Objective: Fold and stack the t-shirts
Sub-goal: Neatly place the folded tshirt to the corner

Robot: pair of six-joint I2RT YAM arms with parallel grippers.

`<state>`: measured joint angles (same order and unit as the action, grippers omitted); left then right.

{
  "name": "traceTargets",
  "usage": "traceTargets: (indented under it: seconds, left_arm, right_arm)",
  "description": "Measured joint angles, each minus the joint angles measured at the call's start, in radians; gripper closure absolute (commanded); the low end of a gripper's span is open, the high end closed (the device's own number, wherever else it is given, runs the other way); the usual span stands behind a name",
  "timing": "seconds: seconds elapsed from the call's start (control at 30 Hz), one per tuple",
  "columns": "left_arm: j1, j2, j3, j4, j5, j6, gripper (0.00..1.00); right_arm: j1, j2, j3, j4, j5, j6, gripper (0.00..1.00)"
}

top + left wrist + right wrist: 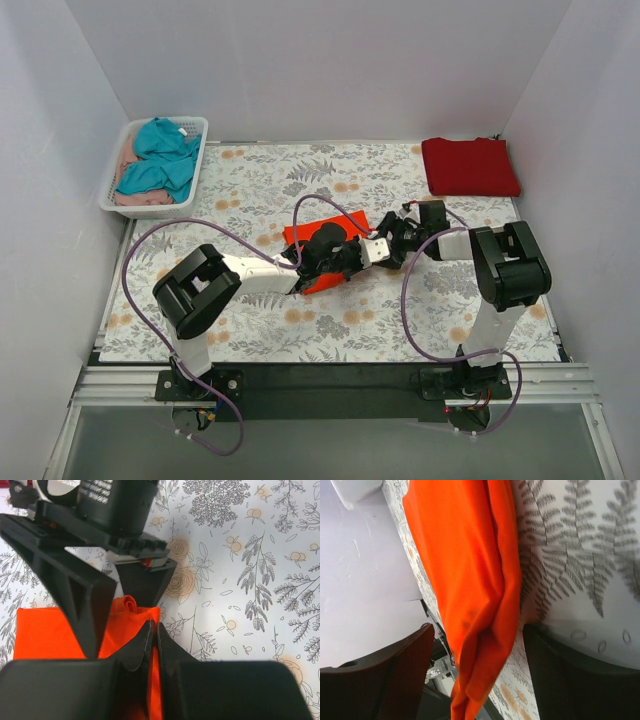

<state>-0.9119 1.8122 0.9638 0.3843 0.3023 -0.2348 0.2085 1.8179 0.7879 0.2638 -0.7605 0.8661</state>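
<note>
Left of the folded crimson t-shirt (pixel 470 166), the top view shows the orange-red t-shirt (pixel 303 232), probably mid-fold. Left wrist: the left gripper (pixel 152 630) is clenched on its edge. Right wrist: the right gripper (pixel 479 630) is spread, straddling a fold; closing there looks like the next need.

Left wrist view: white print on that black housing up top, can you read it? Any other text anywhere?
White print on the black housing: several lines, too blurred and cropped to read.
On the orange-red shirt: no print or label showing.
On the tablecloth: flower pattern only, no words.
No readable text in the other views.
</note>
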Motion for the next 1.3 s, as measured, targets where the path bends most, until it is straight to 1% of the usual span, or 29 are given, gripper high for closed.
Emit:
traceTargets:
  seconds: [0.13, 0.23, 0.27, 0.33, 0.43, 0.53, 0.57, 0.6, 0.63, 0.67, 0.7, 0.77, 0.8, 0.83, 1.0, 1.13, 1.3]
  left_arm:
    - [0.000, 0.000, 0.000, -0.006, 0.009, -0.006, 1.00]
    - [0.001, 0.000, 0.000, -0.010, 0.015, -0.008, 1.00]
    - [0.001, 0.000, 0.000, -0.011, 0.017, -0.008, 1.00]
    - [0.002, 0.000, 0.000, -0.011, 0.020, -0.008, 1.00]
    - [0.007, 0.000, 0.000, -0.010, 0.021, -0.008, 1.00]
    - [0.014, 0.000, 0.000, -0.010, 0.022, -0.011, 1.00]
    - [0.017, 0.000, 0.001, -0.011, 0.023, -0.016, 1.00]
    - [0.020, 0.000, 0.003, -0.012, 0.025, -0.020, 1.00]
    - [0.024, 0.000, 0.008, -0.018, 0.027, -0.029, 0.96]
    - [0.029, 0.000, 0.016, -0.029, 0.031, -0.038, 0.86]
    - [0.035, 0.000, 0.026, -0.039, 0.032, -0.046, 0.71]
    - [0.054, -0.006, 0.043, -0.058, 0.040, -0.076, 0.58]
    - [0.066, -0.016, 0.048, -0.074, 0.045, -0.094, 0.51]
    - [0.082, -0.033, 0.050, -0.094, 0.049, -0.109, 0.48]
    - [0.200, -0.171, 0.053, -0.224, 0.069, -0.225, 0.43]
    - [0.311, -0.287, 0.047, -0.313, 0.069, -0.292, 0.43]
    - [0.361, -0.399, -0.022, -0.388, 0.046, -0.331, 0.43]
  right_arm:
    - [0.016, 0.054, 0.043, 0.056, 0.014, 0.052, 0.28]
    - [0.027, 0.078, 0.060, 0.087, 0.042, 0.074, 0.39]
    - [0.031, 0.087, 0.062, 0.098, 0.048, 0.082, 0.40]
    - [0.038, 0.108, 0.068, 0.118, 0.053, 0.100, 0.45]
    - [0.055, 0.127, 0.075, 0.142, 0.058, 0.115, 0.47]
    - [0.073, 0.128, 0.075, 0.154, 0.079, 0.124, 0.53]
    - [0.078, 0.129, 0.075, 0.156, 0.087, 0.125, 0.57]
    - [0.082, 0.131, 0.075, 0.158, 0.098, 0.125, 0.68]
    - [0.083, 0.134, 0.075, 0.158, 0.103, 0.125, 0.76]
    - [0.085, 0.139, 0.079, 0.154, 0.113, 0.119, 0.84]
    - [0.086, 0.146, 0.085, 0.150, 0.119, 0.108, 0.97]
    - [0.085, 0.161, 0.112, 0.116, 0.125, 0.070, 0.99]
    - [0.084, 0.166, 0.144, 0.072, 0.128, 0.037, 0.99]
    - [0.084, 0.170, 0.184, 0.029, 0.136, -0.013, 0.99]
    - [0.072, 0.173, 0.422, -0.195, 0.212, -0.283, 0.99]
    - [0.050, 0.172, 0.552, -0.327, 0.309, -0.511, 0.99]
    - [0.002, 0.183, 0.690, -0.484, 0.403, -0.744, 0.99]
